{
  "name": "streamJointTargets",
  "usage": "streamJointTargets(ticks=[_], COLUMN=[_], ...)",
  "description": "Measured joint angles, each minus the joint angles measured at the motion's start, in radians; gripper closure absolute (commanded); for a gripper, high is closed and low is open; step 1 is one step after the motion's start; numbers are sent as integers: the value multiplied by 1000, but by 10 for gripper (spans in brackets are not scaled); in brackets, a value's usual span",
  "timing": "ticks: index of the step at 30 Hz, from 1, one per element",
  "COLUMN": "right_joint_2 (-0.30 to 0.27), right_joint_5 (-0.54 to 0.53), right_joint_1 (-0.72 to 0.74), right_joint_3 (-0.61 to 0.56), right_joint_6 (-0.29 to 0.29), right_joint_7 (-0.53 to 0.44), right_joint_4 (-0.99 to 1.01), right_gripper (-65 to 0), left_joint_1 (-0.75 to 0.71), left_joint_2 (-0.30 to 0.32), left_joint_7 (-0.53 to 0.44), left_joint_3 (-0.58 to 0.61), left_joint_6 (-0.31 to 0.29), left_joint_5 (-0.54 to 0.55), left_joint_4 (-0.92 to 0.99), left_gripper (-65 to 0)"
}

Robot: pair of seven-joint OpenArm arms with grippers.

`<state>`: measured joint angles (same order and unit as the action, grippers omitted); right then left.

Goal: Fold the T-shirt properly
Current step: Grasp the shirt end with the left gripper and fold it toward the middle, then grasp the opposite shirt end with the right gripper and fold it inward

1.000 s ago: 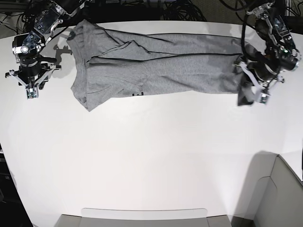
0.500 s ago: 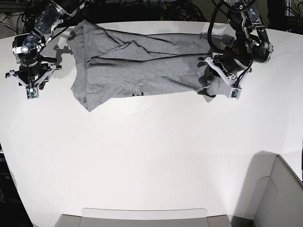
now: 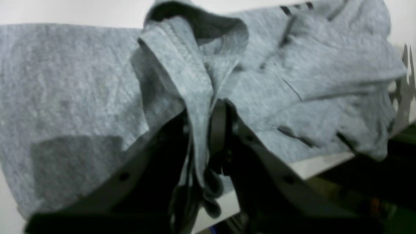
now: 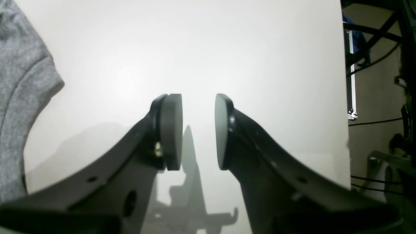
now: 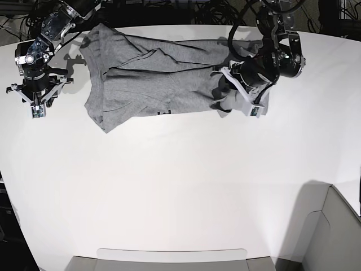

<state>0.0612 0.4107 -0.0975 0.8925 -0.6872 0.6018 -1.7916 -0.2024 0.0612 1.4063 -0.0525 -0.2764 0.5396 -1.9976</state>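
My left gripper (image 5: 240, 100) has carried the hem end of the T-shirt (image 5: 158, 84) inward since a second ago, from the shirt's outer end to a spot over the shirt's own body, so the garment now lies shorter and doubled at that end. In the left wrist view my jaws are pinched on a bunched fold of grey cloth (image 3: 191, 84), its stitched hem running up between them; the cloth hides the pads themselves, and that view is soft with blur. Black marks near the top edge of that view look like part of the lettering, cut off by the frame and unreadable. From the base view only a sliver of black print peeks out under the shirt's lower edge. My right gripper (image 4: 198, 130) hangs over bare table just beside the sleeve end, jaws apart with nothing between them; its view catches only a strip of the T-shirt (image 4: 19, 97) at the left margin. Cables crowd the dark background beyond the table's edge.
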Motion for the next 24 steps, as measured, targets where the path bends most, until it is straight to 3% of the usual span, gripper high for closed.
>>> streamJointTargets(ticks=[3, 9, 12, 19, 24], right_joint_2=[0, 0, 0, 3, 59], right_joint_5=[0, 0, 0, 1, -129], right_joint_1=[0, 0, 0, 29, 83], right_joint_3=[0, 0, 0, 0, 8], right_joint_6=[0, 0, 0, 0, 0], right_joint_7=[0, 0, 0, 2, 31], right_joint_4=[0, 0, 0, 0, -23], right_gripper=[-176, -176, -176, -176, -177], left_joint_1=[0, 0, 0, -3, -6], left_joint_2=[-3, 3, 2, 0, 2], left_joint_7=[0, 0, 0, 0, 0], left_joint_3=[6, 6, 4, -22, -107], left_joint_6=[0, 0, -1, -1, -4], left_joint_5=[7, 3, 8, 11, 2], left_joint_4=[0, -1, -1, -2, -1], left_gripper=[-237, -219, -190, -53, -26])
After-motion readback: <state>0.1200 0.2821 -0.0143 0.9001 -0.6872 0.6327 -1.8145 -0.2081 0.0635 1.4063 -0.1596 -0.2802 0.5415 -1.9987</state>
